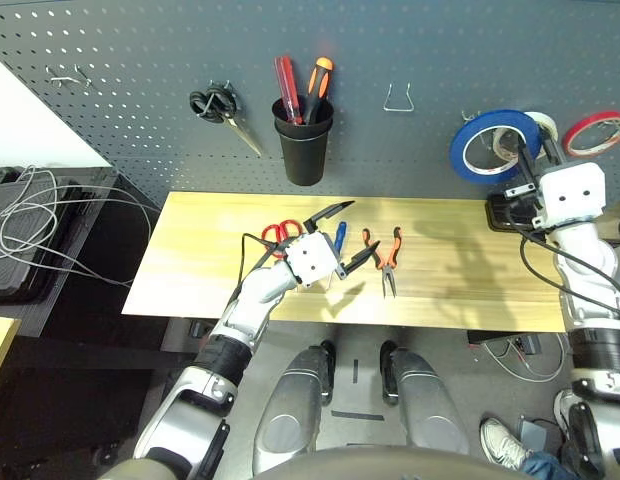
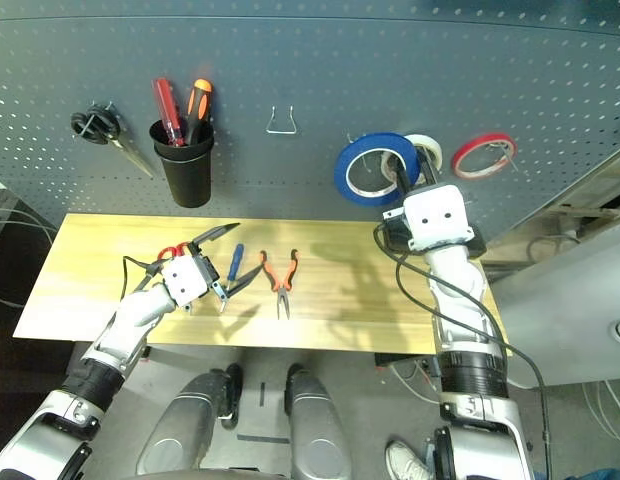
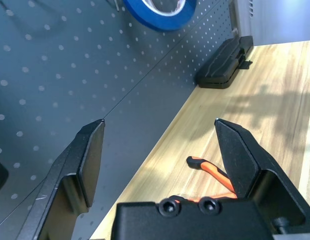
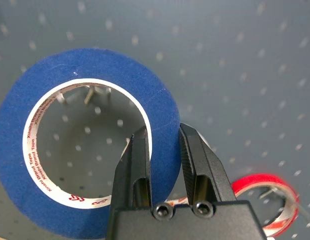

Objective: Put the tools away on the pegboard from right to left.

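Note:
My right gripper point(image 4: 164, 137) is shut on the wall of the blue tape roll point(image 4: 95, 65), holding it flat against the pegboard point(image 1: 140, 150) at the right. Metal hook prongs point(image 4: 92, 95) show through the roll's hole. On the wooden table point(image 1: 190, 270) lie the red-handled scissors point(image 1: 282, 232), the blue-handled screwdriver point(image 1: 340, 236) and the orange-and-black pliers point(image 1: 387, 255). My left gripper point(image 1: 358, 228) hovers open high above the screwdriver, between the scissors and the pliers, with nothing between its fingers point(image 3: 90, 150).
A white tape roll point(image 1: 540, 125) and a red tape roll point(image 1: 597, 130) hang right of the blue one. Black-handled scissors point(image 1: 215, 105), a black cup point(image 1: 304, 145) with screwdrivers and a bare wire hook point(image 1: 397, 98) are on the board. A black box point(image 1: 505, 212) sits at the table's right end.

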Tool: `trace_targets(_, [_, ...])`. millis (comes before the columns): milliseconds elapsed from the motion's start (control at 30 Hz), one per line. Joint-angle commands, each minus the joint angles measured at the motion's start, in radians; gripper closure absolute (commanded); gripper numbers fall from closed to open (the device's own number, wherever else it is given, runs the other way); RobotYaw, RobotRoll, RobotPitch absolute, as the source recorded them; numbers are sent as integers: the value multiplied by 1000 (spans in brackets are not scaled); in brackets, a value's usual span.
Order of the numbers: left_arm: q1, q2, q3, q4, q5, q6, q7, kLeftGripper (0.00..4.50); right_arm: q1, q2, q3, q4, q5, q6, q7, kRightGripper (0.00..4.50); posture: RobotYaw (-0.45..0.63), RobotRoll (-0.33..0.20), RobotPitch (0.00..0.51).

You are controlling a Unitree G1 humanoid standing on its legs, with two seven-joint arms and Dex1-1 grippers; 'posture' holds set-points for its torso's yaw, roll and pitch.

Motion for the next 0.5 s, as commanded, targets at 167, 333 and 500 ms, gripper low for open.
trace_targets(167, [10, 1, -7, -3, 11, 23, 0, 0, 2, 36, 32, 40, 34, -11, 20, 2445, 24, 0, 232])
trace_targets(333, [15, 6, -13, -23, 7, 40, -15, 0, 127, 35, 41, -44, 89, -3, 105, 648, 21, 0, 248])
trace_targets(500, [27, 0, -34, -27, 6, 169, -58, 0, 226, 32, 43, -69, 121, 39, 166, 27, 6, 0, 257])
